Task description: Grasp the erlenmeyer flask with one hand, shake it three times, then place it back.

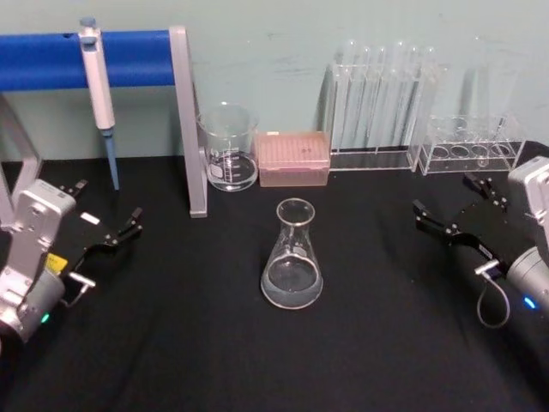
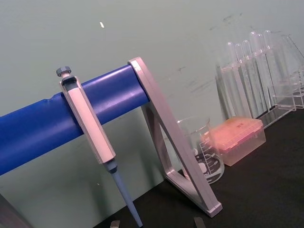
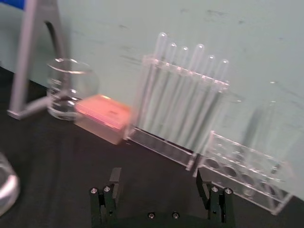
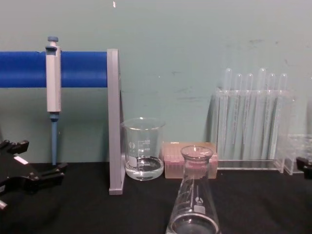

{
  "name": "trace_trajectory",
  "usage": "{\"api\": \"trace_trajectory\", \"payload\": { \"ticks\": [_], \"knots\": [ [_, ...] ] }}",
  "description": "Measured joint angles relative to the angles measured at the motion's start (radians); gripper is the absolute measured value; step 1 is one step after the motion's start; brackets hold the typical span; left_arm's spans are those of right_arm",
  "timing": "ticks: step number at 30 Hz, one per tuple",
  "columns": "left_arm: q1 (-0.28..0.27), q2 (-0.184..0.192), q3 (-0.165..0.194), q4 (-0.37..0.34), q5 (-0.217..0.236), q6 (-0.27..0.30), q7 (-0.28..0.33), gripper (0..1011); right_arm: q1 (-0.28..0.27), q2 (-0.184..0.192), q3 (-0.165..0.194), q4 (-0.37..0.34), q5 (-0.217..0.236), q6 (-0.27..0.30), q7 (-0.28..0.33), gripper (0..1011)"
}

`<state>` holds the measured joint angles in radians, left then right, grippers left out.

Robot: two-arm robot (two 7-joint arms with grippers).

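Note:
The erlenmeyer flask [image 1: 292, 257] stands upright at the middle of the black table, clear glass with a little clear liquid in its wide base. The chest view has it close in front [image 4: 195, 202], and its base edge shows in the right wrist view [image 3: 5, 187]. My left gripper [image 1: 110, 202] rests open near the table's left side, well apart from the flask; it also shows at the chest view's left edge [image 4: 36, 158]. My right gripper [image 1: 443, 193] sits open at the right side, with nothing between its fingers [image 3: 114, 179].
A glass beaker [image 1: 228, 146] and a pink tip box [image 1: 293, 159] stand behind the flask. Test tube racks [image 1: 382, 103] [image 1: 472, 146] line the back right. A pipette [image 1: 99, 86] hangs on a blue bar stand whose grey leg [image 1: 184, 120] stands back left.

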<state>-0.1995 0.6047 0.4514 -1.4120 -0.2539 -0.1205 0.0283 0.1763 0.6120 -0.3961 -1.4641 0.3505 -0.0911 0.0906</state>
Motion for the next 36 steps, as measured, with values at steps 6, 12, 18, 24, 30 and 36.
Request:
{"api": "trace_trajectory", "payload": {
  "ticks": [6, 12, 18, 24, 30, 36],
  "knots": [
    [0.000, 0.000, 0.000, 0.000, 0.000, 0.000, 0.000, 1001, -0.009, 0.013, 0.019, -0.040, 0.085, 0.053, 0.111, 1003],
    [0.000, 0.000, 0.000, 0.000, 0.000, 0.000, 0.000, 1001, -0.010, 0.021, 0.023, -0.074, 0.153, 0.105, 0.236, 1003],
    [0.000, 0.000, 0.000, 0.000, 0.000, 0.000, 0.000, 1001, -0.003, 0.019, 0.009, -0.099, 0.181, 0.134, 0.339, 1003],
    [0.000, 0.000, 0.000, 0.000, 0.000, 0.000, 0.000, 1001, 0.008, 0.008, -0.010, -0.110, 0.183, 0.145, 0.401, 1002],
    [0.000, 0.000, 0.000, 0.000, 0.000, 0.000, 0.000, 1001, 0.033, -0.018, -0.036, -0.101, 0.175, 0.159, 0.444, 1003],
    [0.000, 0.000, 0.000, 0.000, 0.000, 0.000, 0.000, 1001, 0.067, -0.050, -0.067, -0.074, 0.157, 0.164, 0.464, 1003]
  ]
}}
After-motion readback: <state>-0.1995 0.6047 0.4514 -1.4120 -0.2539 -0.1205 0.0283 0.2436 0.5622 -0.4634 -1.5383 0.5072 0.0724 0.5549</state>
